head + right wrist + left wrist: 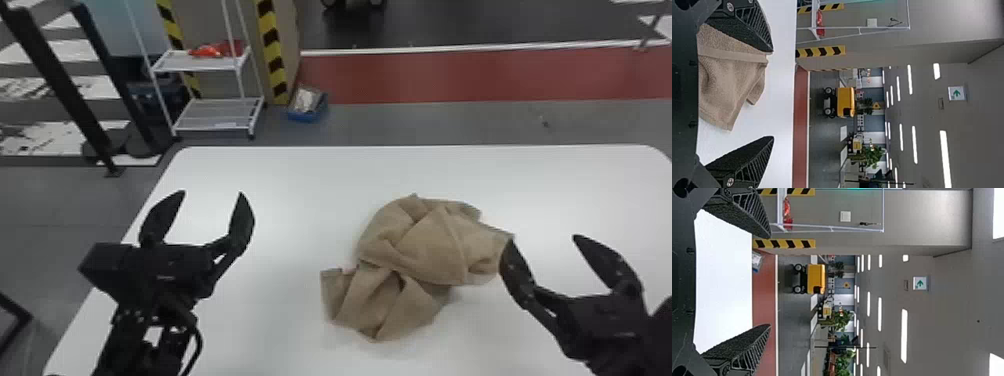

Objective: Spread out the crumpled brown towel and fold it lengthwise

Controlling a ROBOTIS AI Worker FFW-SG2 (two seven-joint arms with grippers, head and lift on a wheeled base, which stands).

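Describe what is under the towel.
The towel lies crumpled on the white table. Whether anything else is beneath it or inside its folds cannot be seen; that part is covered.

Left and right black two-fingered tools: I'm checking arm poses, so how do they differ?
The left tool is away from the crumpled brown towel; the right tool has one finger at the towel's right edge. In the head view, the left tool angles rightward, the right tool leftward. Both are open.
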